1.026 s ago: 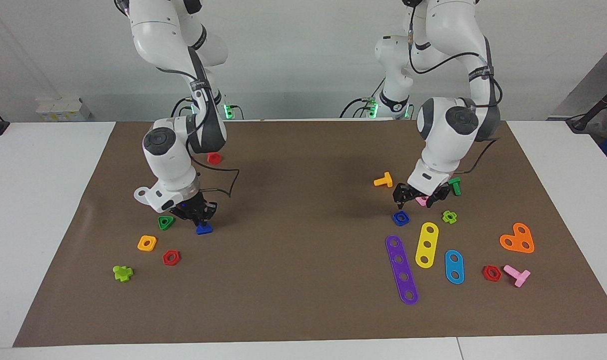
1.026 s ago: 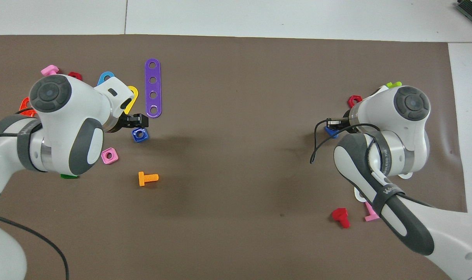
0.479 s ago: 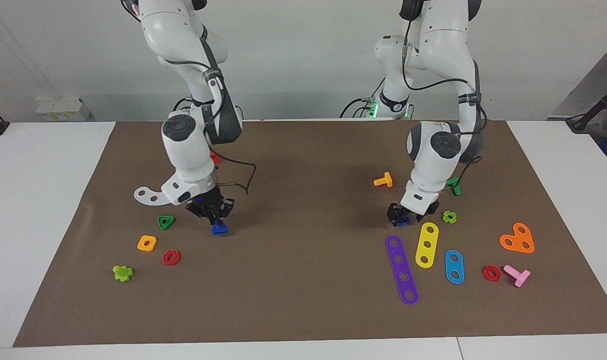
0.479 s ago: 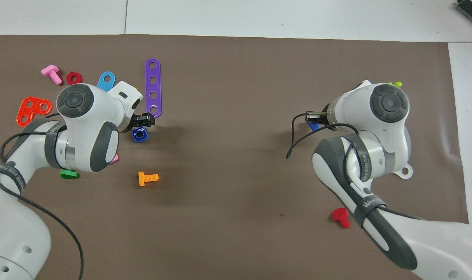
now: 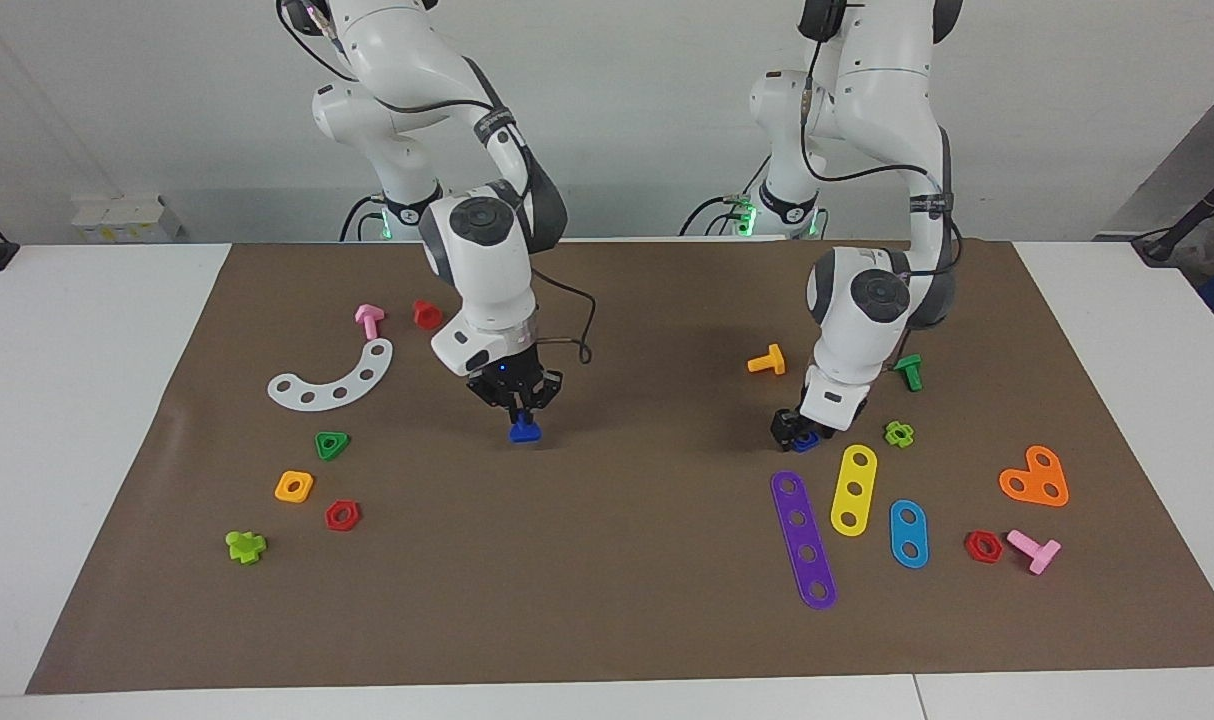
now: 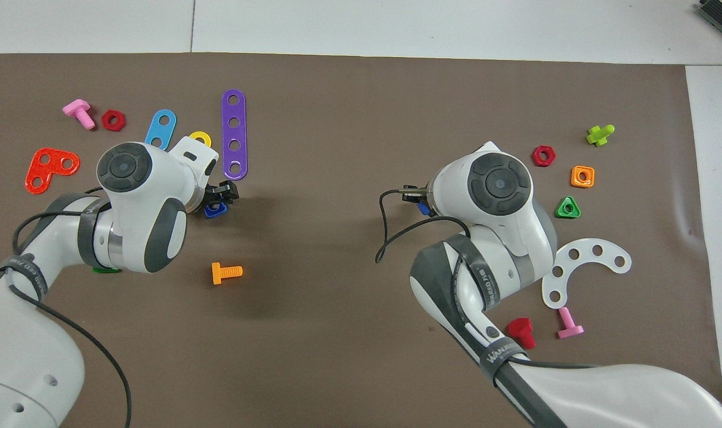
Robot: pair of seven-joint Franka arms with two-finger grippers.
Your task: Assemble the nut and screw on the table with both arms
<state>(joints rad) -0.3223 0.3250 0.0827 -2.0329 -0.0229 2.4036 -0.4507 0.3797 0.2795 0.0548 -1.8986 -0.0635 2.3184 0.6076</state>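
Observation:
My right gripper [image 5: 516, 405] is shut on the dark-blue screw [image 5: 524, 432] and holds it head-down just above the middle of the brown mat [image 5: 607, 600]. In the overhead view the right gripper [image 6: 417, 199] mostly hides the screw [image 6: 423, 207]. My left gripper [image 5: 802, 430] is down on the mat, fingers still wide open around the dark-blue nut [image 5: 807, 439], which rests on the mat. The overhead view shows the left gripper [image 6: 218, 199] and part of the nut [image 6: 216, 210].
An orange bolt [image 5: 767, 360], a purple strip [image 5: 803, 540] and a yellow strip [image 5: 853, 490] lie close to the nut. A white curved strip [image 5: 332, 378], a green triangular nut [image 5: 332, 444] and an orange-yellow square nut [image 5: 294, 486] lie toward the right arm's end.
My right gripper has carried the screw from beside the green triangular nut toward the middle of the mat. My left gripper has come down over the nut and its fingers have narrowed.

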